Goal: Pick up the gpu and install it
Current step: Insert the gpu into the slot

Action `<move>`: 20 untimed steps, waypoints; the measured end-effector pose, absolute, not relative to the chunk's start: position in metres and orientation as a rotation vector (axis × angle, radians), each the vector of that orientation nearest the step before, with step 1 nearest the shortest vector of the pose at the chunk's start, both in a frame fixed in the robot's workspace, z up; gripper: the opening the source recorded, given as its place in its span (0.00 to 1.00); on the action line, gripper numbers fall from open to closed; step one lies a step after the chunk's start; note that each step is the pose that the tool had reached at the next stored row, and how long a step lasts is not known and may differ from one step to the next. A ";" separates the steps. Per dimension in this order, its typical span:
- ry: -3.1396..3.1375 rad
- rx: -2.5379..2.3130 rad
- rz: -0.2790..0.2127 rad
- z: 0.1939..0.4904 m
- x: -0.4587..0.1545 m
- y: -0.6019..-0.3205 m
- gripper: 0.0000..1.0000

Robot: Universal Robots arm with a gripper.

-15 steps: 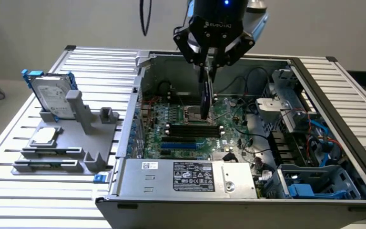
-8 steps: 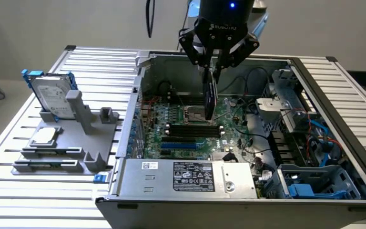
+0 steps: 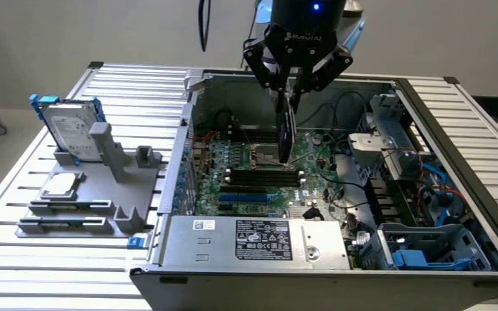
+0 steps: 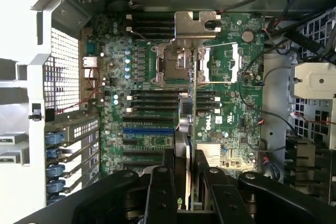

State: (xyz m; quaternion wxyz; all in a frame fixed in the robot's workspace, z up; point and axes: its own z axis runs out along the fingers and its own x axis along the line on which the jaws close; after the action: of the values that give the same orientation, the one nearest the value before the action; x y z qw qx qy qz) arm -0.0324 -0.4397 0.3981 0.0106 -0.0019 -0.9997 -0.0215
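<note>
Exterior view cuts off the top of the gripper (image 3: 290, 89), and the wrist view gives just its dark finger links (image 4: 169, 182). The jaws are clamped on the gpu (image 3: 287, 133), pinching its upper long edge between them. The card (image 4: 192, 114) reads nearly edge-on in both views, so its faces are hard to make out: a dark side shows faintly in the exterior view, the other side is hidden. It hangs straight below the jaws with its long axis about level. The silver end bracket (image 4: 195, 24) is at the end farthest from the jaws, toward the case's far wall. Cannot tell whether the card's low edge touches the board; it sits over the processor socket (image 4: 176, 61) area, with the memory slots (image 4: 152, 98) beside it. The computer case (image 3: 456, 129) is open on top. Its walls are well apart from the jaws on either side, with cables and a drive cage (image 3: 396, 142) off toward the exterior view's right. Outside the case, well apart from the jaws, a hard drive (image 3: 69, 129) stands on a gray holder (image 3: 111, 162) and a processor chip (image 3: 61, 186) lies on it.
</note>
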 end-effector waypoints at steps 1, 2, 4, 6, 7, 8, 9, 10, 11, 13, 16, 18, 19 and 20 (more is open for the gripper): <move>-3.120 -0.006 -0.067 0.398 -0.032 -0.440 0.26; -3.120 -0.006 -0.067 0.398 -0.032 -0.440 0.26; -3.120 -0.006 -0.067 0.398 -0.032 -0.440 0.26; -3.120 -0.006 -0.067 0.398 -0.032 -0.440 0.26; -3.120 0.004 -0.067 0.398 -0.032 -0.439 0.26; -3.119 0.031 -0.067 0.398 -0.032 -0.439 0.26; -3.118 0.059 -0.066 0.398 -0.033 -0.439 0.26; -3.117 0.088 -0.066 0.397 -0.033 -0.439 0.26; -3.116 0.116 -0.066 0.397 -0.033 -0.439 0.26; -3.113 0.172 -0.065 0.397 -0.033 -0.439 0.26; -3.106 0.257 -0.064 0.397 -0.033 -0.439 0.26; -3.100 0.315 -0.063 0.396 -0.033 -0.439 0.26; -3.096 0.343 -0.063 0.396 -0.033 -0.439 0.26; -3.093 0.371 -0.063 0.396 -0.033 -0.439 0.26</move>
State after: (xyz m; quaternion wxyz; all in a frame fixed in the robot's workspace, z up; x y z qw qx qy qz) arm -0.0325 -0.4393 0.3961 0.0130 0.1191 -0.9926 -0.0201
